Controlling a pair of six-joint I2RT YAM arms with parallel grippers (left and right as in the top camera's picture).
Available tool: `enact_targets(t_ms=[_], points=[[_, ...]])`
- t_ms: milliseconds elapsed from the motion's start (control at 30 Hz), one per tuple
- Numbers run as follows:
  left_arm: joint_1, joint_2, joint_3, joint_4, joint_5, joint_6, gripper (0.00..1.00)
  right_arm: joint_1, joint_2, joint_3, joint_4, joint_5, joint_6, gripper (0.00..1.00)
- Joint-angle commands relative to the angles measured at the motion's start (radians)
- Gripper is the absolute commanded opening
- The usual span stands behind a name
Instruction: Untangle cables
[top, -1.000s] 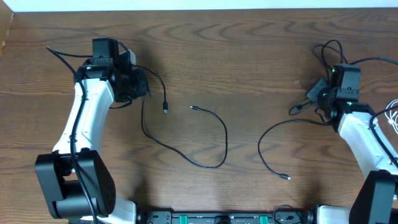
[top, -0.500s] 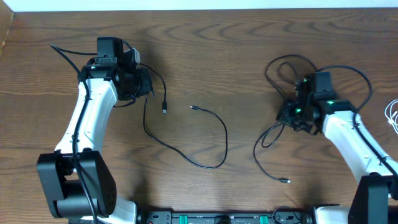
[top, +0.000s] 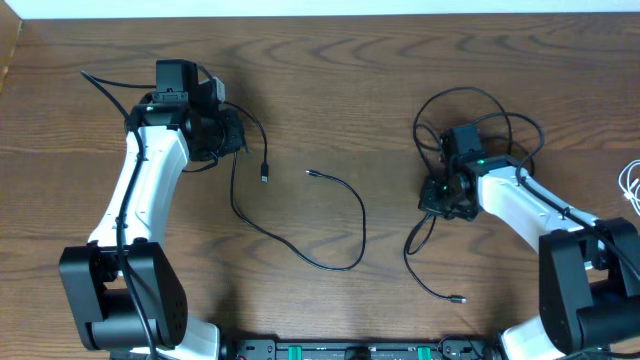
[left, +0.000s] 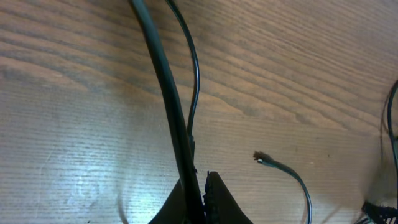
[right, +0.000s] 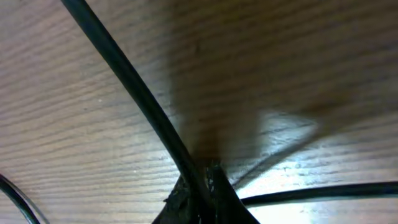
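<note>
Your left gripper (left: 200, 185) is pinched shut on a thin black cord (top: 232, 195) in the table's (top: 330, 60) left half, and your right gripper (right: 202, 177) is pinched on a looped second black cord (top: 408, 250) nearer the right edge; both look light, limp and slippery, so take hold close to the plugs.

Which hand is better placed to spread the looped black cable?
Right, probably: the right hand is shut on the looped black cable, while the left hand holds the other black cable far off.
</note>
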Motion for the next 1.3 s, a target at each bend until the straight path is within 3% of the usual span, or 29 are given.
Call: enact_targets(t_ms=[0,167,433,700,933,1067,1267], points=[[-0.002,-0.011,-0.004,-0.001,-0.010,-0.002,0.08,0.011,0.064,-0.018,-0.004,0.011,0.039,0.05],[-0.002,-0.011,-0.004,0.000,-0.010,-0.002,0.08,0.011,0.065,-0.018,-0.005,0.011,0.039,0.13],[-0.002,-0.011,-0.004,0.000,-0.010,-0.002,0.08,0.010,0.059,0.069,-0.039,0.012,-0.008,0.15],[-0.002,-0.011,-0.004,0.000,-0.010,-0.002,0.08,0.010,0.057,0.244,-0.270,0.142,-0.037,0.22],[-0.002,-0.011,-0.004,0.001,-0.010,-0.002,0.08,0.011,0.057,0.266,-0.385,0.158,-0.036,0.24],[-0.002,-0.011,-0.004,0.005,-0.010,-0.002,0.08,0.013,0.057,0.248,-0.364,0.186,-0.031,0.39],[-0.002,-0.011,-0.004,0.007,-0.010,-0.002,0.08,0.013,0.057,0.156,-0.253,0.195,-0.006,0.46]])
